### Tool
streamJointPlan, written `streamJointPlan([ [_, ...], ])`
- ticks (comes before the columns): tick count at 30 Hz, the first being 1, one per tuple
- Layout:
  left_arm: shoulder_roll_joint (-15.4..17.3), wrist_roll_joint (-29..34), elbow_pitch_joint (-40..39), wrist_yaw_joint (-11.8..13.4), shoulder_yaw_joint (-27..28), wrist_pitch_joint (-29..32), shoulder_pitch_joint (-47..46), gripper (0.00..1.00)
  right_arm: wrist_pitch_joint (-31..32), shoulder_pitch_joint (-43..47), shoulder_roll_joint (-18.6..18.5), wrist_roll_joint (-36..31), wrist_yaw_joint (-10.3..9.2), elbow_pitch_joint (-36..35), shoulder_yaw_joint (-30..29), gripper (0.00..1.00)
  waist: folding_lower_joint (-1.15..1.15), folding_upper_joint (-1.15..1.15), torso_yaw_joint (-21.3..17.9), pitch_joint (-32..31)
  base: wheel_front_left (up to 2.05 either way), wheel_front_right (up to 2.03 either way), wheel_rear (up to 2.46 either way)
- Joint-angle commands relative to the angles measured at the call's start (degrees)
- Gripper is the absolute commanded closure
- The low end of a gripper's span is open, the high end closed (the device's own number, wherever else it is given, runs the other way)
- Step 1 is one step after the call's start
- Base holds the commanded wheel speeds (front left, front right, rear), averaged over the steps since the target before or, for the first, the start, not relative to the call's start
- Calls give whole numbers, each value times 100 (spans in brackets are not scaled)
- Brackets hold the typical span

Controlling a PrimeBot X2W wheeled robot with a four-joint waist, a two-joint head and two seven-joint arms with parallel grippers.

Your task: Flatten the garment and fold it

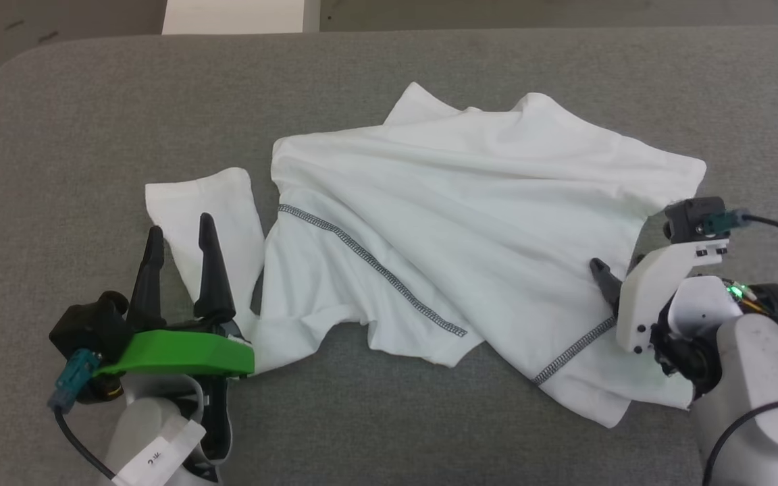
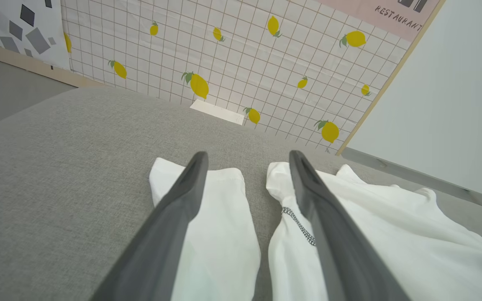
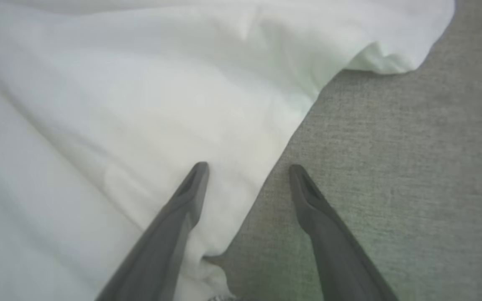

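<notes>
Spread wide and gripping nothing, the left gripper (image 1: 180, 224) is hovering at 8 o'clock in the head view with its fingers pointing over a sleeve, while the right gripper (image 3: 248, 166), jaws also apart, is sitting at 4 o'clock, one finger over cloth and the other over bare cushion (image 1: 389, 418). On that grey cushion the garment (image 1: 470, 202) is lying rumpled from the centre toward 3 o'clock, its sleeve (image 1: 206, 202) reaching toward 9 o'clock and dark stitching (image 1: 369, 260) running diagonally toward 5 o'clock
</notes>
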Motion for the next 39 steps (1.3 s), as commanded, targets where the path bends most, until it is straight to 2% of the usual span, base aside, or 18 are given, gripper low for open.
streamJointPlan([
  [1,-10,-39,-25,24,-14,-20,-94,0,310,-111,-67,-61,-9,124,-9,0,0,0,210,182,0,0,0],
  [2,-10,-62,-28,27,-34,-20,-105,0,587,-148,-133,-128,-9,180,1,57,0,0,255,205,0,0,0],
  [3,-10,-77,-29,32,-51,-20,-110,0,793,-187,-205,-170,-9,179,31,83,0,0,291,224,0,0,0],
  [4,-10,-92,-29,37,-64,-20,-117,0,881,-229,-257,-174,-9,138,17,100,0,0,320,245,0,0,0],
  [6,-10,-120,-27,41,-88,-20,-139,0,911,-342,-403,-221,-9,6,-83,100,0,0,377,284,0,0,0],
  [12,-10,-196,-8,39,-184,-20,-224,0,493,-921,-887,-619,-9,-225,-527,100,0,0,562,410,0,0,0],
  [19,-10,-279,-28,63,-333,-20,-372,0,-332,-2021,-1364,-1188,-9,0,-664,100,0,0,814,689,0,0,0],
  [27,-10,-353,-89,86,-441,-20,-525,0,-1207,-3047,-1542,-1664,-9,555,-621,100,0,0,1065,1013,0,0,0],
  [32,-10,-350,-94,81,-425,-20,-577,0,-1126,-3264,-1467,-1653,-9,1113,-510,100,0,0,1077,1095,0,0,0],
  [33,-10,-346,-90,82,-415,-20,-582,0,-1068,-3253,-1435,-1609,-9,1217,-468,95,0,0,1057,1095,0,0,0],
  [34,-10,-341,-84,83,-407,-20,-584,0,-1047,-3236,-1421,-1546,-9,1294,-417,69,0,0,1037,1088,0,0,0],
  [35,-10,-335,-68,76,-402,-20,-583,0,-1033,-3196,-1402,-1441,-9,1377,-395,7,0,0,1009,1064,0,0,0],
  [36,-10,-330,-53,70,-397,-20,-578,0,-1033,-3149,-1392,-1372,-9,1411,-383,0,0,0,986,1039,0,0,0],
  [39,-10,-308,-6,55,-346,-20,-540,0,-1164,-2860,-1379,-1108,-9,1388,-369,0,0,0,889,879,0,0,0],
])
